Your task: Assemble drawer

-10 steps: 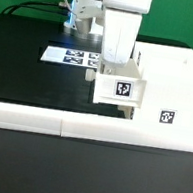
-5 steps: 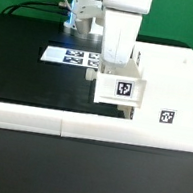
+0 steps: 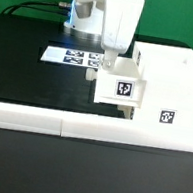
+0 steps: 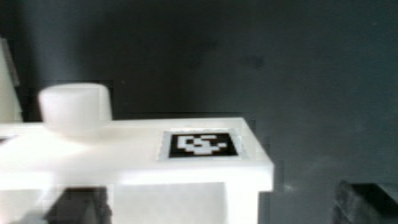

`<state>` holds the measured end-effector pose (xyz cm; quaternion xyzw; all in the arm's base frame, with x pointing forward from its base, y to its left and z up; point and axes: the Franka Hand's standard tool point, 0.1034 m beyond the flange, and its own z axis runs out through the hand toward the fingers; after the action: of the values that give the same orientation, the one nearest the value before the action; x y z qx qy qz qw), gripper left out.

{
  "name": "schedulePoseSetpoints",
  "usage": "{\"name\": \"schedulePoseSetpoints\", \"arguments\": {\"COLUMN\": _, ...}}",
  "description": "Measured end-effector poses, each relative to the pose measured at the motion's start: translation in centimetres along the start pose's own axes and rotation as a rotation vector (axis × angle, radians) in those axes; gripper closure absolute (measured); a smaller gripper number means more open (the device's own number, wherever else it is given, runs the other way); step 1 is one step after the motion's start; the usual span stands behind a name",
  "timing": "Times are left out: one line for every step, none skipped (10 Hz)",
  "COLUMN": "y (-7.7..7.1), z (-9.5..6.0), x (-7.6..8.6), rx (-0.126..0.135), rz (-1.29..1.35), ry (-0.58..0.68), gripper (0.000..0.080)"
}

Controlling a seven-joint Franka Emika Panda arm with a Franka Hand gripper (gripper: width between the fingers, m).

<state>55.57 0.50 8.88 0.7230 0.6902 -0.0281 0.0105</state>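
Gripper (image 3: 108, 59) hovers at upper centre, just above the tray (image 3: 119, 87); it is mostly open. The tray sits partway in the casing (image 3: 171, 91), centre right, knob (image 4: 77, 108) clear.

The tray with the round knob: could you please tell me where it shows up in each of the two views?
Exterior view: the tray sits right of centre, sticking out of the casing toward that view's left, under the gripper.
Wrist view: the tray fills the lower part of the picture, close up.
Shared landmark: the round knob on the tray, also seen in the wrist view, with a square tag beside it.
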Motion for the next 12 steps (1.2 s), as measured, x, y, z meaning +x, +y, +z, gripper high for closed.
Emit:
{"name": "schedulePoseSetpoints", "arguments": {"y": 0.1, "z": -0.9, "x": -0.7, "rx": -0.006, "rz": -0.006, "ry": -0.006, "gripper": 0.0155}}
{"name": "schedulePoseSetpoints", "arguments": {"y": 0.0, "z": -1.2, "x": -1.7, "rx": -0.002, "rz": -0.025, "ry": -0.012, "gripper": 0.0155}}
{"name": "schedulePoseSetpoints", "arguments": {"y": -0.1, "z": -1.5, "x": -2.9, "rx": -0.002, "rz": -0.052, "ry": -0.017, "gripper": 0.0151}}
{"name": "schedulePoseSetpoints", "arguments": {"y": -0.2, "z": -1.4, "x": -3.7, "rx": 0.001, "rz": -0.048, "ry": -0.015, "gripper": 0.0151}}
{"name": "schedulePoseSetpoints", "arguments": {"y": -0.3, "z": -1.2, "x": -3.9, "rx": 0.003, "rz": -0.046, "ry": -0.014, "gripper": 0.0151}}
{"name": "schedulePoseSetpoints", "arguments": {"y": -0.3, "z": -1.2, "x": -3.8, "rx": 0.003, "rz": -0.048, "ry": -0.014, "gripper": 0.0151}}
{"name": "schedulePoseSetpoints", "arguments": {"y": -0.3, "z": -1.1, "x": -3.8, "rx": 0.005, "rz": -0.048, "ry": -0.013, "gripper": 0.0151}}
{"name": "schedulePoseSetpoints", "arguments": {"y": -0.3, "z": -0.2, "x": -4.6, "rx": 0.003, "rz": -0.103, "ry": 0.05, "gripper": 0.0151}}
{"name": "schedulePoseSetpoints", "arguments": {"y": 0.1, "z": 0.9, "x": -5.7, "rx": 0.013, "rz": -0.093, "ry": 0.113, "gripper": 0.0151}}
{"name": "schedulePoseSetpoints", "arguments": {"y": 0.4, "z": 1.4, "x": -5.7, "rx": 0.013, "rz": -0.094, "ry": 0.131, "gripper": 0.0151}}
{"name": "schedulePoseSetpoints", "arguments": {"y": -0.1, "z": 2.2, "x": -5.5, "rx": 0.023, "rz": -0.1, "ry": 0.173, "gripper": 0.0151}}
{"name": "schedulePoseSetpoints", "arguments": {"y": -0.3, "z": 2.7, "x": -5.6, "rx": 0.034, "rz": -0.09, "ry": 0.21, "gripper": 0.0151}}
